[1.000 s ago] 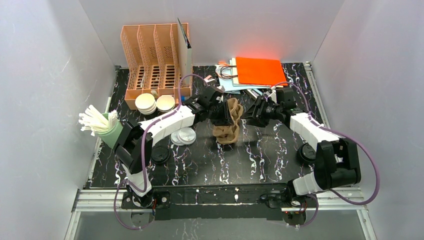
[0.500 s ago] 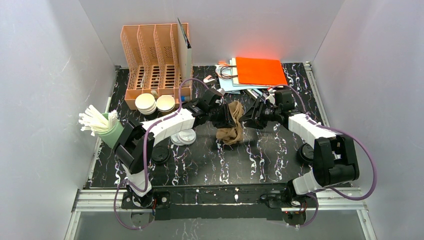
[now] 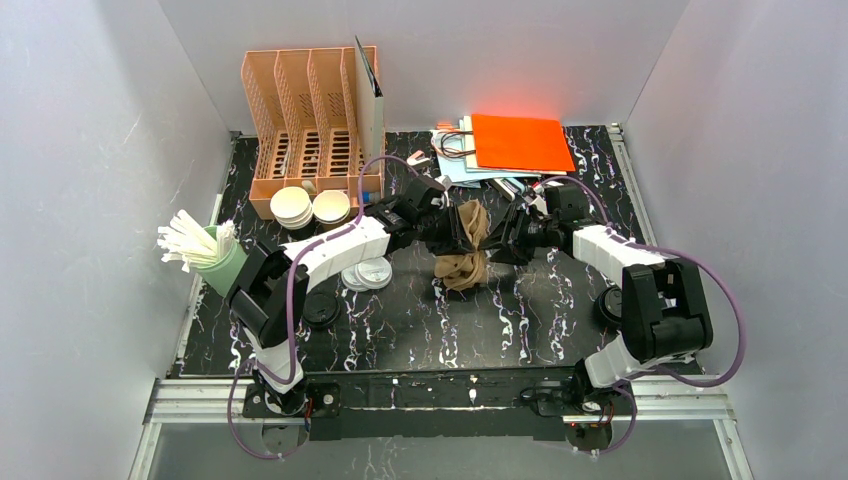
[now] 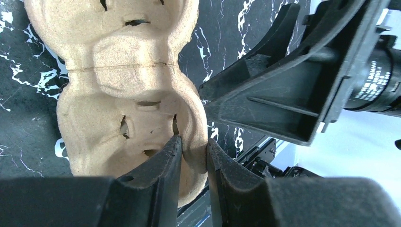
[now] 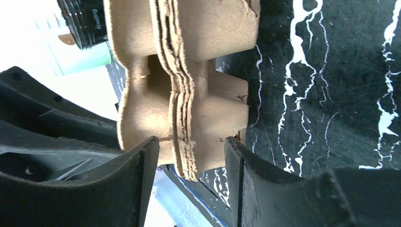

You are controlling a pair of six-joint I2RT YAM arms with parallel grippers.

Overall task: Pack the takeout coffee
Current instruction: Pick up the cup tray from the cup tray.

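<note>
Top view high, looking down, wrist views close, sharing cardboard carrier [image 3: 460, 268] from opposite sides

Black table [image 3: 450, 330], veined white. Bears at far left an orange slotted rack [image 3: 310, 120], with two cream paper cups [image 3: 291, 206] side by side just before it. Holds a green cup of white sticks [image 3: 205, 255] at the left edge, white lids [image 3: 368, 272] left of centre, a black lid [image 3: 320, 310] near them, flat paper bags [image 3: 515, 143] at the back. At centre, a pulp cup carrier [image 3: 462, 262] on edge; left gripper holding it.
</note>
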